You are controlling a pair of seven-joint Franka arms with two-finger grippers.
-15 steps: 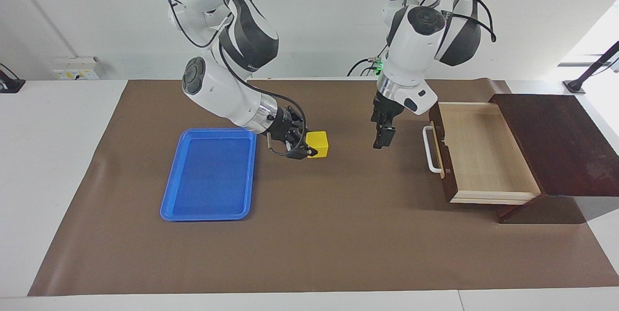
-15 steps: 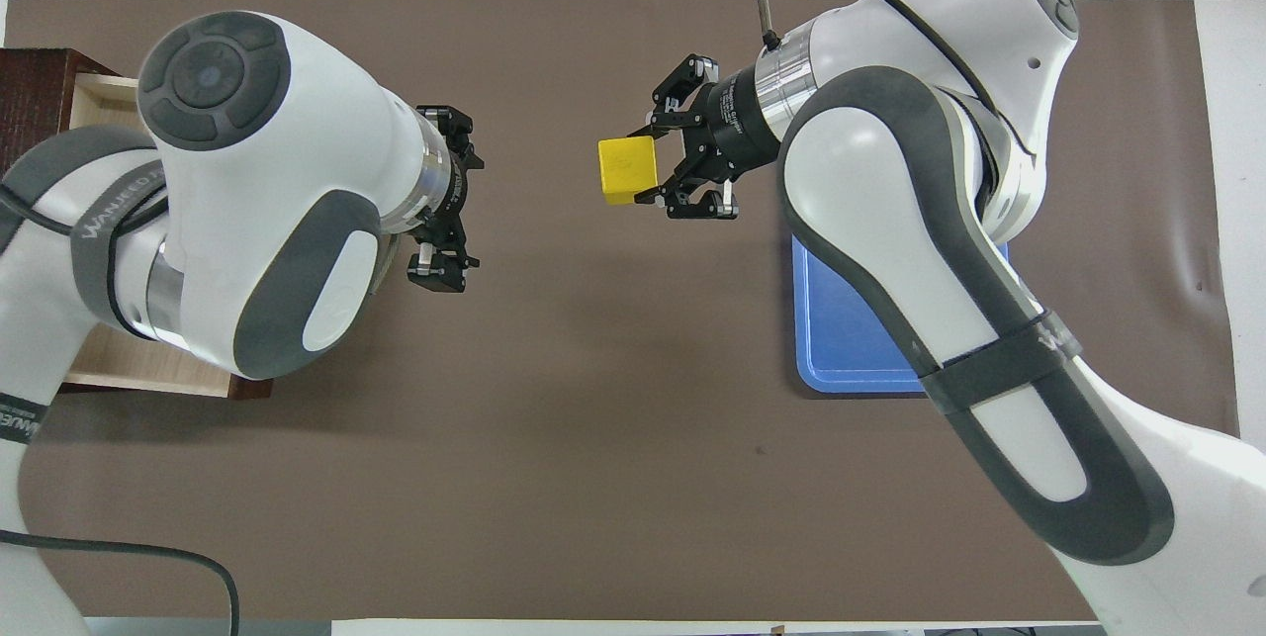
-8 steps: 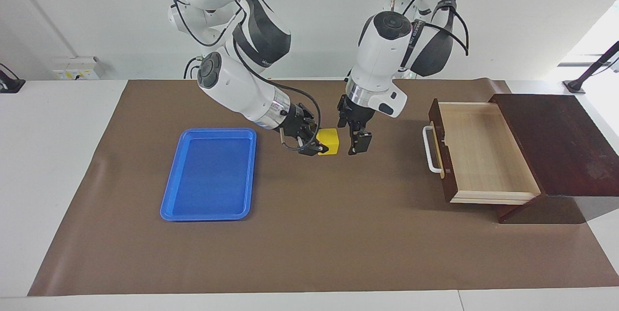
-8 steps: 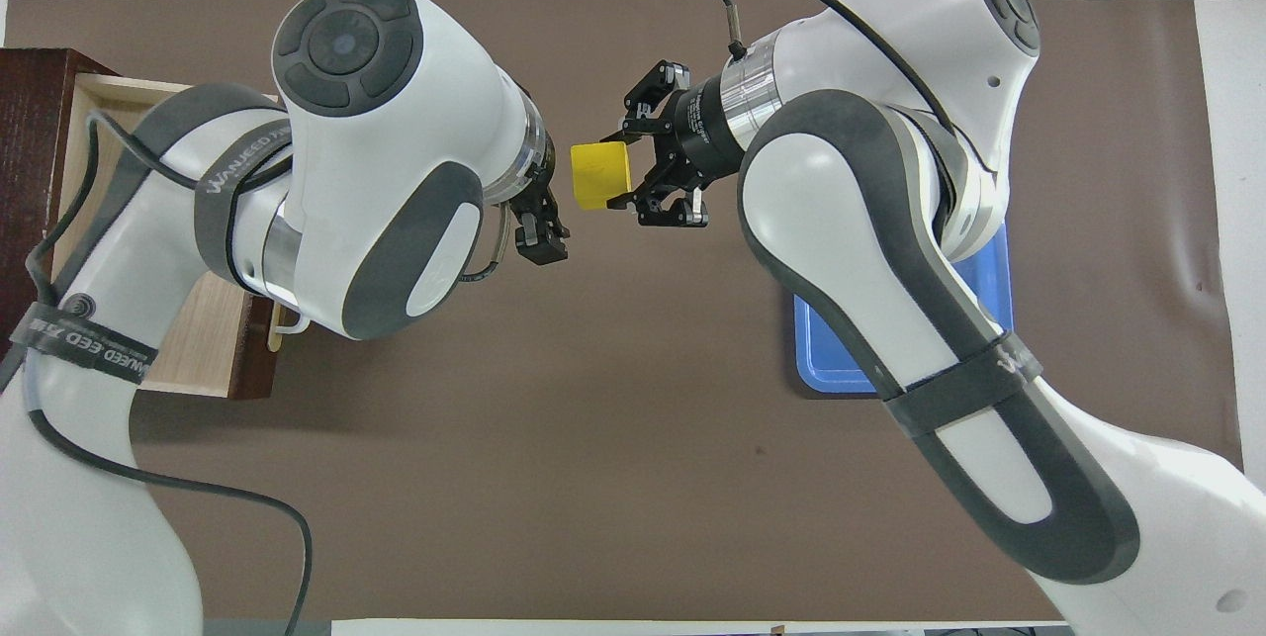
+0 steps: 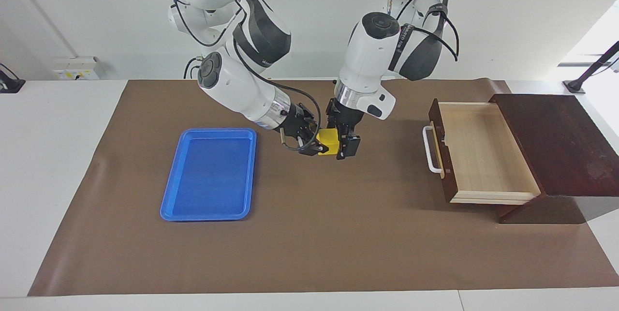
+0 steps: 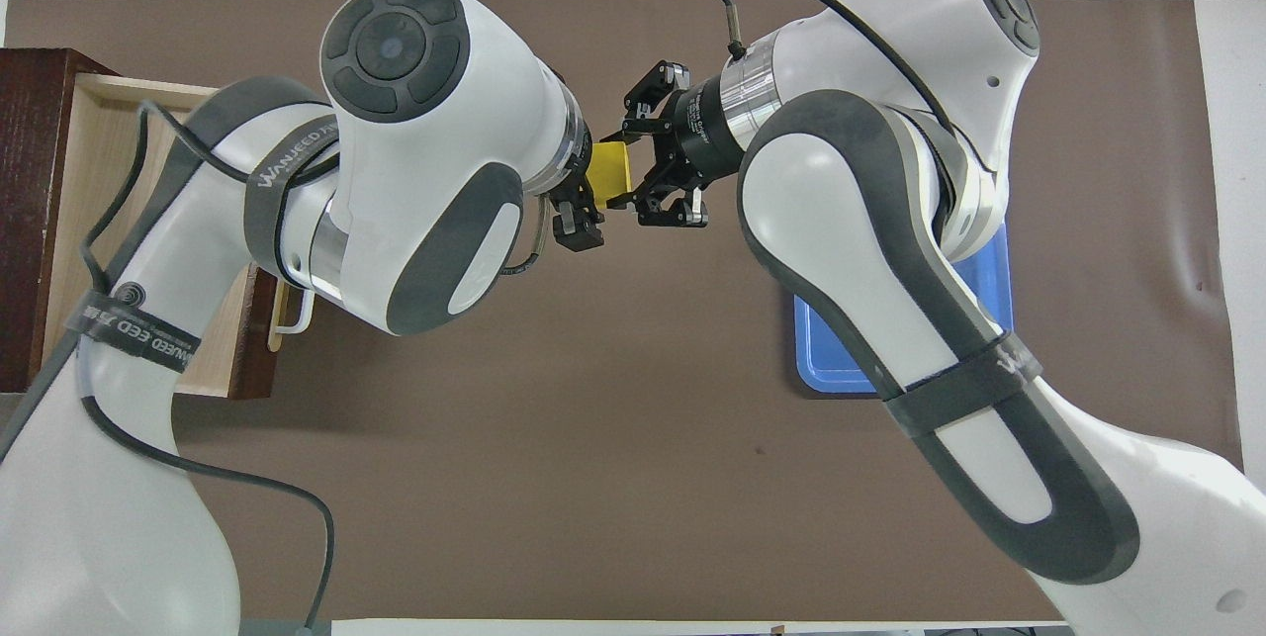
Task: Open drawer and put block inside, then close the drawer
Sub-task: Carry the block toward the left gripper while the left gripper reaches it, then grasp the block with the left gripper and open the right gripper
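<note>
Evidently mid-handover: right gripper [image 5: 315,145] clamps the block [image 5: 328,140] aloft while left gripper [image 5: 346,145] straddles it, jaws apart, drawer [image 5: 483,154] open.

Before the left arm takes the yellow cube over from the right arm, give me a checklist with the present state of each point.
1. Drawer pulled open, pale interior bare: ok.
2. Yellow cube clamped in the right gripper, held above the brown mat: ok.
3. Left gripper at the cube, its fingers either side of it: ok.
4. Left gripper's fingers firmly closed on the cube: cannot tell.
5. Way from the cube to the drawer free of other things: ok; the blue tray lies toward the right arm's end.
6. Right gripper released: not ok, it must wait for a firm left grip.
</note>
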